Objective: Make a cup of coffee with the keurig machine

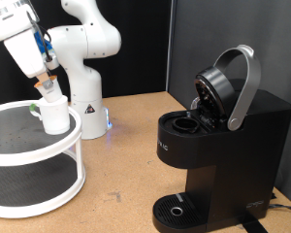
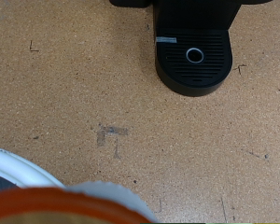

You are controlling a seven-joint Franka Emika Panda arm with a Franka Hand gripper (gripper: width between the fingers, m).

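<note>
**Tool at the cup on the white stand, coffee maker open**

In the exterior view the tool point(image 1: 50, 87) sits in the upper left of the frame, just above the cup point(image 1: 55, 114). Its fingers hold a small white pod with an orange rim at the cup's mouth. The cup stands on the top tier of a round white two-tier stand point(image 1: 34, 160) at the left edge of the frame.

The keurig machine point(image 1: 218, 146) occupies the right half of the frame on the brown worktop point(image 1: 126, 155), well apart from the cup. Its lid and silver-grey handle are raised, leaving the pod chamber exposed.

In the wrist view the machine's round drip tray point(image 2: 194, 58) shows at the upper right, with an orange blurred rim point(image 2: 56, 207) along the bottom edge.
</note>
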